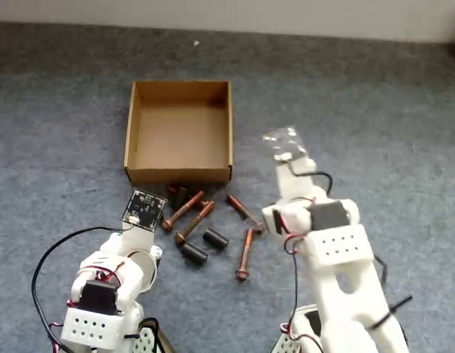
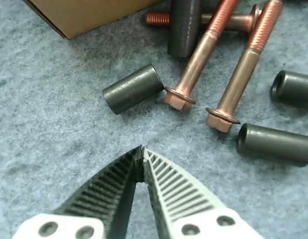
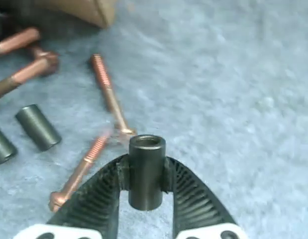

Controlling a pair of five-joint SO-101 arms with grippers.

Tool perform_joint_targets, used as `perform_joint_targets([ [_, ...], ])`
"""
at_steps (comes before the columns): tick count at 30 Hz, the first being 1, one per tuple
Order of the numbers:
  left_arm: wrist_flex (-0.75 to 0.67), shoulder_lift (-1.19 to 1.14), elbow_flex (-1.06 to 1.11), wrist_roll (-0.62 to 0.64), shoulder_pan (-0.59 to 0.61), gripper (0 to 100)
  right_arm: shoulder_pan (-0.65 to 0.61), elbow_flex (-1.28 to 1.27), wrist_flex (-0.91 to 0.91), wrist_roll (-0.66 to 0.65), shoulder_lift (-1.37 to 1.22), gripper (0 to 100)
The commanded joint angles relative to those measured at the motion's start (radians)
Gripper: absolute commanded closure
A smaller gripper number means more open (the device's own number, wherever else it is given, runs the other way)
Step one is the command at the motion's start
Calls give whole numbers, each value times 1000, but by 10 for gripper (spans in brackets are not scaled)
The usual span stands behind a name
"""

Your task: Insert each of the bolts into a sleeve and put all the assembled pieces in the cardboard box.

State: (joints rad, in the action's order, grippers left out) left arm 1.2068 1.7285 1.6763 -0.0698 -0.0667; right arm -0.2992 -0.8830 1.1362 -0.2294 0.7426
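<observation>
Grey carpeted table [image 1: 65,110]; right gripper [image 3: 146,169] fingers clamped around dark sleeve [image 3: 146,149]; left gripper [image 2: 143,152] fingers pressed together, empty, near loose bolts [image 2: 238,84].

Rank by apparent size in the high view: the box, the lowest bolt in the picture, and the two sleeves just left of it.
1. Box
2. Bolt, clearly longer than either sleeve
3. Near sleeve and far sleeve: they look alike, so not ranked against each other
</observation>
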Motion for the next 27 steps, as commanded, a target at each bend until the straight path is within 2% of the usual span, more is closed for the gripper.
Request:
perform_joint_targets([
  [1, 23, 8, -7, -9, 24, 993, 128, -68, -1, 34, 166, 994],
  [5, 8, 8, -136, -21, 139, 993, 214, -142, -28, 87, 268, 994],
  [10, -180, 5, -225, -295, 196, 993, 298, -269, -148, 175, 358, 994],
  [13, -232, -5, -269, -319, 127, 992, 367, -315, -193, 187, 398, 994],
  [16, -212, -7, -334, -339, 25, 953, 433, -326, -205, 212, 423, 994],
  [19, -192, -73, -412, -397, -87, 954, 492, -326, -205, 261, 446, 994],
  [22, -192, -272, -524, -425, -148, 951, 522, -329, -205, 278, 473, 994],
  [27, -187, -730, -768, -554, -251, 927, 530, -341, -205, 293, 516, 993],
])
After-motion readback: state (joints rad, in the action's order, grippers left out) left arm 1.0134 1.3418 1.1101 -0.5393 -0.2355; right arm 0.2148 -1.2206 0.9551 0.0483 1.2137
